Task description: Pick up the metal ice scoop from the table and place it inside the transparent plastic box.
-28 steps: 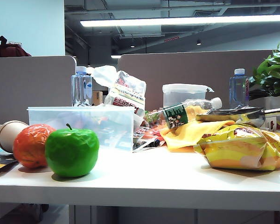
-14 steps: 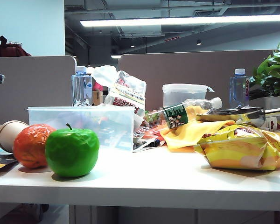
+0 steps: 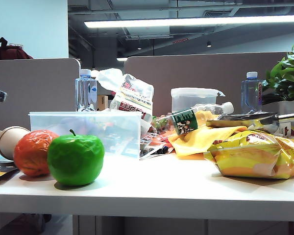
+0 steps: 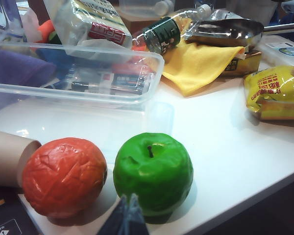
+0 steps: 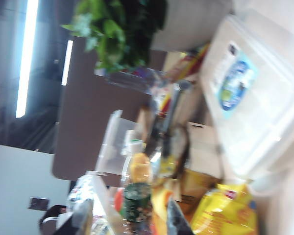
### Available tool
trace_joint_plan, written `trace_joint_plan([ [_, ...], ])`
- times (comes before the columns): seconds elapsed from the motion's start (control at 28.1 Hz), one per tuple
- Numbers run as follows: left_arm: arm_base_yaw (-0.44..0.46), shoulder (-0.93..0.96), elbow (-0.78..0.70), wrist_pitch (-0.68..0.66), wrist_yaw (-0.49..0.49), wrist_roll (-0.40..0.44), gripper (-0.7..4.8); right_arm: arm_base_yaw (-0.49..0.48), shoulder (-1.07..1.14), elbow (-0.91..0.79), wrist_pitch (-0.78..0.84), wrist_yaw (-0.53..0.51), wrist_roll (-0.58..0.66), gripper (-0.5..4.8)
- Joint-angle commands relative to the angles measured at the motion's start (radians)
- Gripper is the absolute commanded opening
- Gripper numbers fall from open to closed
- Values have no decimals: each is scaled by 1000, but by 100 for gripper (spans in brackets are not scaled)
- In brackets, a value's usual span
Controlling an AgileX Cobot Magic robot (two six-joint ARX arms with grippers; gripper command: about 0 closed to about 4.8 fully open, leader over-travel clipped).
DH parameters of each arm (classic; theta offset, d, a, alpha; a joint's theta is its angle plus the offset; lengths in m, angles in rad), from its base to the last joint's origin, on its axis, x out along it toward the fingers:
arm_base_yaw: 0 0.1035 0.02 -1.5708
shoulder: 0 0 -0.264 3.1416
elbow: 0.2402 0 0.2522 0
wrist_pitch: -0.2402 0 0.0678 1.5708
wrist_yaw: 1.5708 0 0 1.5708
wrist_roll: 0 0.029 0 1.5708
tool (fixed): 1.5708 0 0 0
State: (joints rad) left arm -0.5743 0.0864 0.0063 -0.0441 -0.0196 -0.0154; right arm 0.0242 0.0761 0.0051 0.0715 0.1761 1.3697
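Exterior view: the transparent plastic box (image 3: 85,131) sits on the table (image 3: 152,188) behind the green apple (image 3: 75,158), holding a purple cloth and packets. The metal ice scoop (image 3: 252,119) lies far right, atop the yellow cloth (image 3: 198,138). Left gripper (image 4: 123,218): fingertips close together. Right gripper (image 5: 172,218): blurred, spread unclear.

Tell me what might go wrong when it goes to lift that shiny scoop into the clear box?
The shiny steel ice scoop lies on a yellow cloth beside a lying green-labelled bottle; a gripper could snag either. The low clear plastic box is ringed by a glossy green apple and packets, which could get knocked. The left gripper hovers near the apple; the right gripper is blurred.
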Motion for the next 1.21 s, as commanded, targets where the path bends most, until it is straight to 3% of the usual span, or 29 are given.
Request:
trace_joint_plan([
  [0.04, -1, -1, 3, 8, -3, 4, -5, 0, 88, -3, 64, 6, 81, 304],
  [0.14, -1, -1, 3, 8, -3, 4, -5, 0, 206, -3, 187, 10, 101, 396],
  [0.28, -1, -1, 4, 8, -3, 4, -5, -1, 413, 3, 433, 9, 101, 418],
  [0.39, -1, -1, 3, 8, -3, 4, -5, -1, 608, 33, 566, 9, 166, 476],
  [0.5, -1, -1, 3, 8, -3, 4, -5, -3, 813, 84, 687, 1, 243, 479],
  [0.68, -1, -1, 4, 8, -3, 4, -5, -3, 1181, 208, 1014, -93, 243, 479],
  [0.96, -1, -1, 3, 7, -2, 4, -5, -5, 1587, 349, 1320, -130, 330, 479],
  [1.21, -1, -1, 3, 7, -3, 4, -5, -6, 1642, 407, 1292, -32, 286, 479],
])
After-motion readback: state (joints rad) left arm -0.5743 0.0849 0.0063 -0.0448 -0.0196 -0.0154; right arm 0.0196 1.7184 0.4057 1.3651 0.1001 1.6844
